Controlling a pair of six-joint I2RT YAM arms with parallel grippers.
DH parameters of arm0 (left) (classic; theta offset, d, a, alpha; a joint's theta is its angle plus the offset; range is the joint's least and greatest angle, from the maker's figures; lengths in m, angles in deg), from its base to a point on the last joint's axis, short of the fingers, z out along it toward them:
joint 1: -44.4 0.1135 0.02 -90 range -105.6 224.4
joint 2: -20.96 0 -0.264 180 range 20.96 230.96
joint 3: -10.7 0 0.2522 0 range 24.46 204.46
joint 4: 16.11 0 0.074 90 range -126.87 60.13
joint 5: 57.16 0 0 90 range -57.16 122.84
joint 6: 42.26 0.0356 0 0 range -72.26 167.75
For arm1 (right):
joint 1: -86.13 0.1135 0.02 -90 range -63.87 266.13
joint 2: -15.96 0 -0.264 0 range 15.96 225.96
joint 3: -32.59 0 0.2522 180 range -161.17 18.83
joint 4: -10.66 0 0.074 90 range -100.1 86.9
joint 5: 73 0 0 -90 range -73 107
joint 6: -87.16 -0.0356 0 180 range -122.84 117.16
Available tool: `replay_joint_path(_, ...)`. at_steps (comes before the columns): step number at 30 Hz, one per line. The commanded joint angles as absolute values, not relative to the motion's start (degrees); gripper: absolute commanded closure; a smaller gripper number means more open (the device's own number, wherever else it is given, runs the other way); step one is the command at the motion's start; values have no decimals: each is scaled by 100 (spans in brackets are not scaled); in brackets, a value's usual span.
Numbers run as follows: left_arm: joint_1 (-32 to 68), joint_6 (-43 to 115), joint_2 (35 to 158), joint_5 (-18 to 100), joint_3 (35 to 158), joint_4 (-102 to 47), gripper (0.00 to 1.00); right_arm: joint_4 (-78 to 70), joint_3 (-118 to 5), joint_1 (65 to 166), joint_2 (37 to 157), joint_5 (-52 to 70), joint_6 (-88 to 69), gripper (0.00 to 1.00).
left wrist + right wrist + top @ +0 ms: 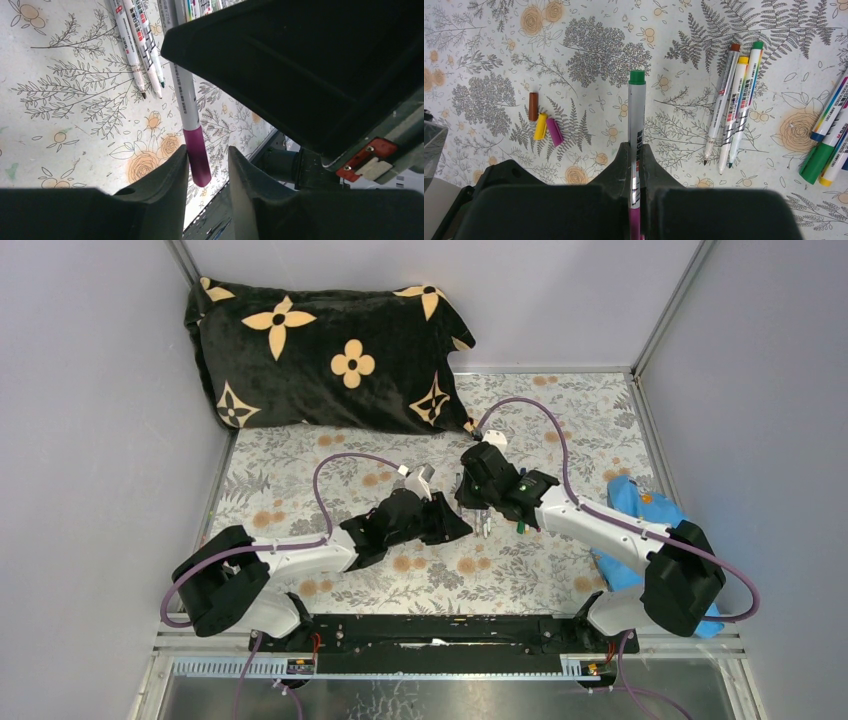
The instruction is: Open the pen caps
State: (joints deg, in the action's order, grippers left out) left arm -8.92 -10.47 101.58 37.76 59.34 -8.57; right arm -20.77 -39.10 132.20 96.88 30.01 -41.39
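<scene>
My right gripper (pixel 636 148) is shut on the whitish barrel of a pen (pixel 636 107) with a green far end. Its magenta pen cap (pixel 196 156) points toward my left gripper (pixel 207 150). That cap lies between the open left jaws, against the left finger (pixel 172 167) and with a gap to the right finger. Three loose pen caps, brown (pixel 533 106), yellow (pixel 540 126) and magenta (pixel 555 131), lie on the cloth. Beside them are three uncapped pens (pixel 731 115). In the top view both grippers meet at mid-table, left (pixel 455 523) and right (pixel 482 508).
Several capped pens (pixel 829 147) lie at the right edge of the right wrist view. A black flowered pillow (pixel 320 355) fills the back left. A blue cloth (pixel 640 505) sits by the right arm. Grey walls close in both sides.
</scene>
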Motion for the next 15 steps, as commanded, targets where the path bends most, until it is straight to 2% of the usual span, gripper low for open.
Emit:
replay_joint_path(1,-930,-1088,10129,3694,5859,-362,64,-1974,-4071,13323,9471,3252,-4281,100)
replay_joint_path(3,-931,-1088,10130,3705,5838,-336,70,-1962,-4054,13341,9462,3267,-4297,100)
replay_joint_path(4,-931,-1088,10131,3712,5827,-314,77,-1961,-4050,13345,9462,3271,-4303,100)
replay_joint_path(6,-933,-1081,10129,3741,5787,-256,96,-1953,-4028,13366,9441,3289,-4305,100)
replay_joint_path(7,-931,-1068,10117,3753,5786,-254,100,-1951,-4017,13368,9424,3302,-4308,100)
replay_joint_path(11,-930,-978,9990,3788,5751,-256,100,-1933,-3948,13376,9359,3289,-4273,100)
replay_joint_path(15,-933,-853,9927,3907,5878,-390,100,-1863,-3877,13409,9363,3227,-4239,84)
